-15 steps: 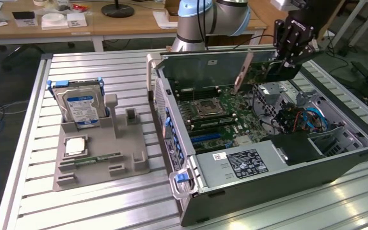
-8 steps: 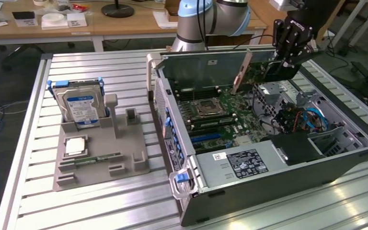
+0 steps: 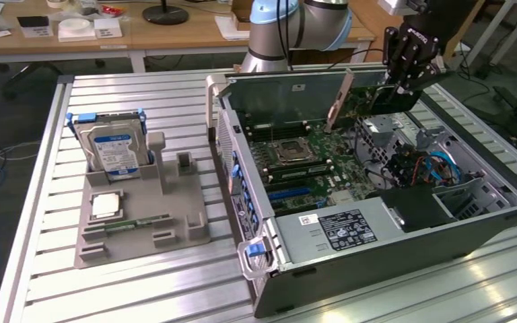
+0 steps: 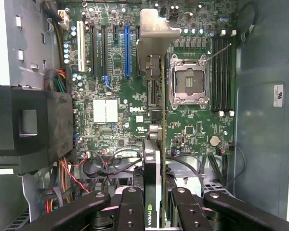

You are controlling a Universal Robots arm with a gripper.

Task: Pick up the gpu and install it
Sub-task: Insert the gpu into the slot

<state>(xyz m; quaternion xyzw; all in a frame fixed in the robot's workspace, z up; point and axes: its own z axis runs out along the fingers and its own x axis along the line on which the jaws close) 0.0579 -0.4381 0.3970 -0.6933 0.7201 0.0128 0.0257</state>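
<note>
Presently: GPU Held over the Open Case

The tool (image 3: 395, 94) is clenched on the gpu (image 3: 366, 101), gripping the card from both sides. The card hangs edge-down above the motherboard (image 4: 111, 110) inside the open computer case (image 3: 375, 249), with its pale bracket (image 4: 154, 33) at the end away from the tool. On the tabletop (image 3: 151, 282), at the exterior view's left, a hard drive (image 3: 115, 151) stands in a grey holder (image 3: 142, 229).

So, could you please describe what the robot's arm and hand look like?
The arm is a silver-grey tube with pale blue joint caps and black cables running down it. The hand is black, its fingers built of jointed bars with round pivot pins.
</note>
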